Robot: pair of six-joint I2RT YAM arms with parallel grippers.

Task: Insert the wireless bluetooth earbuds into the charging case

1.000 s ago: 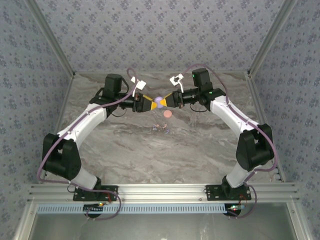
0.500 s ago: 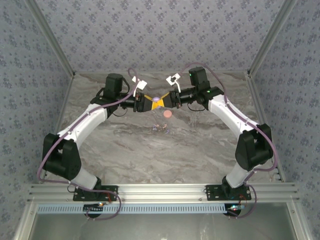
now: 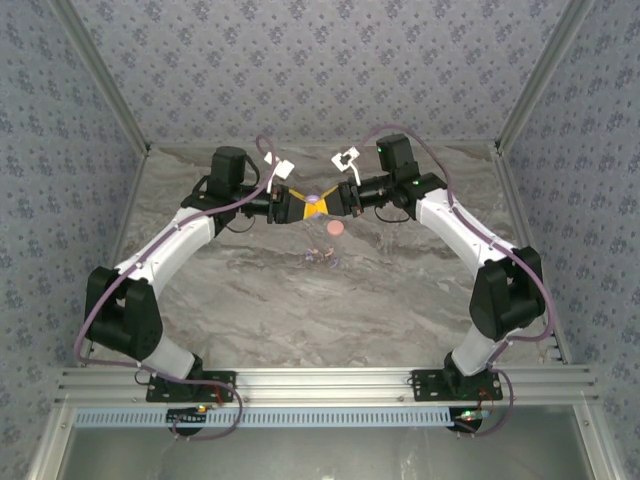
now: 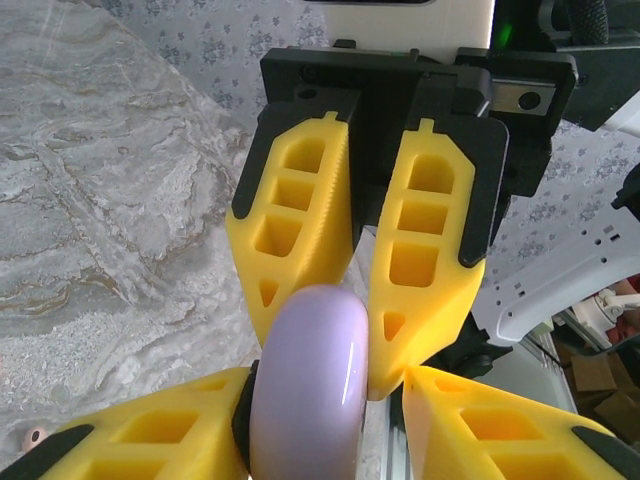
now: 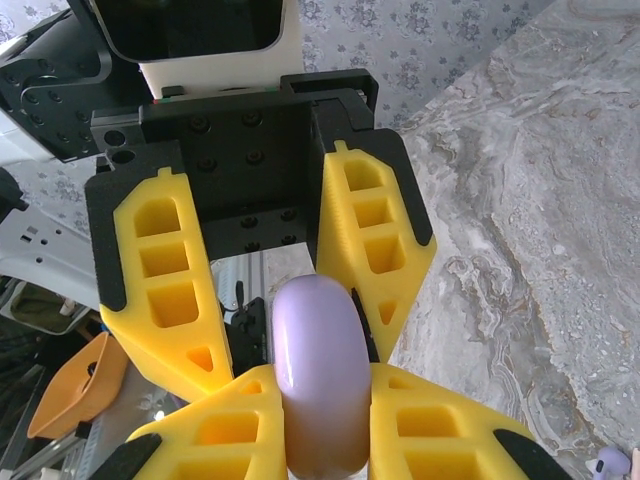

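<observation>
Patterned wallpaper walls close in a grey marbled counter, with an aluminium rail along its near edge where both arms are bolted.

The left arm and the right arm bend inward and meet head-on above the far middle of the counter.

The right gripper is drawn in narrow and clamps the charging case. Its yellow fingers press against both flat faces of the case.

The left gripper comes from the opposite side with its jaws around the same case. In the left wrist view one finger's black pad lies against the case, and a thin dark gap seems to remain on the other side. I cannot tell whether it grips or only brackets the case.

The charging case is a smooth, round, lilac piece. It stands on edge between the four yellow fingers, lifted off the counter, and seen from above it shows as a small lilac spot where the two grippers meet.

A pink disc lies flat on the counter just nearer than the grippers.

The wireless bluetooth earbuds are tiny pale bits close together on the counter, a little nearer than the pink disc, well apart from the case and touched by neither gripper.
</observation>
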